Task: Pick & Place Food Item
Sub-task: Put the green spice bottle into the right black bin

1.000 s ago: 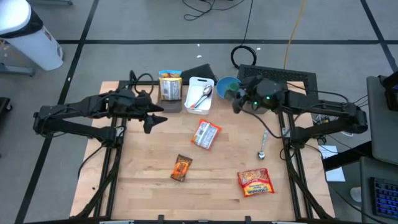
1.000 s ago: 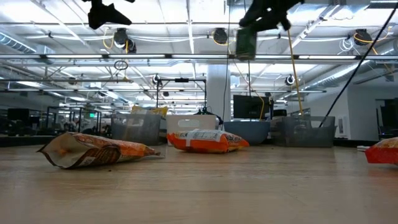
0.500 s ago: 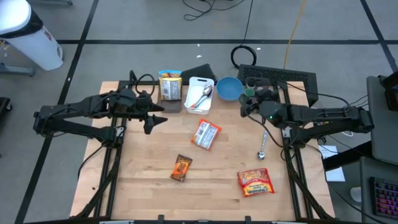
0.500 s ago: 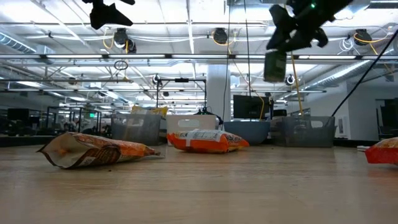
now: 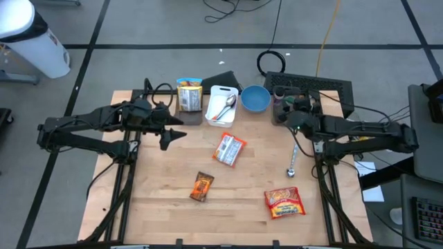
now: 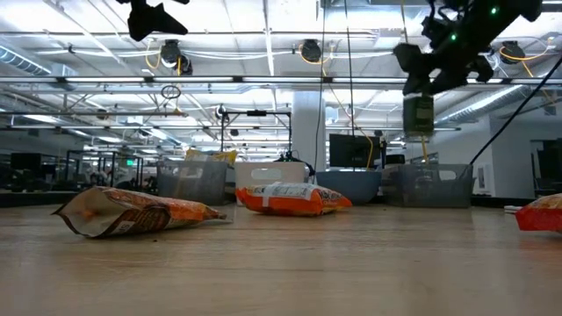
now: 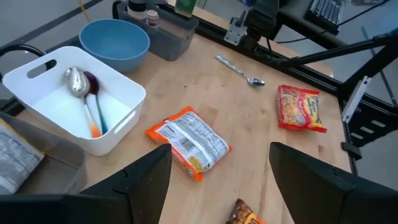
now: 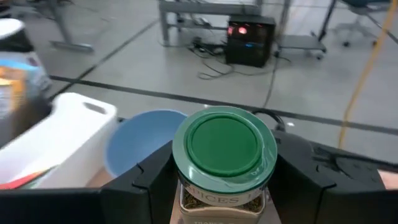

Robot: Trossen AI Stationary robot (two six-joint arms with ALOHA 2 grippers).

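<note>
We see our right gripper (image 8: 217, 193) clamped on a green-lidded spice jar (image 8: 223, 158), raised beside the blue bowl (image 5: 255, 99), left gripper (image 7: 214, 180) spread apart, empty.

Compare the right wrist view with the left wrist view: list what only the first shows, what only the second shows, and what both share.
Only the right wrist view: the right gripper shut on a green-lidded spice jar, seen close up, with a lit black box on the floor beyond.

Only the left wrist view: the open left gripper, an orange snack packet, a red noodle packet, a loose spoon on the table, and utensils inside the white bin.

Both: the blue bowl and the white bin beside it.
</note>
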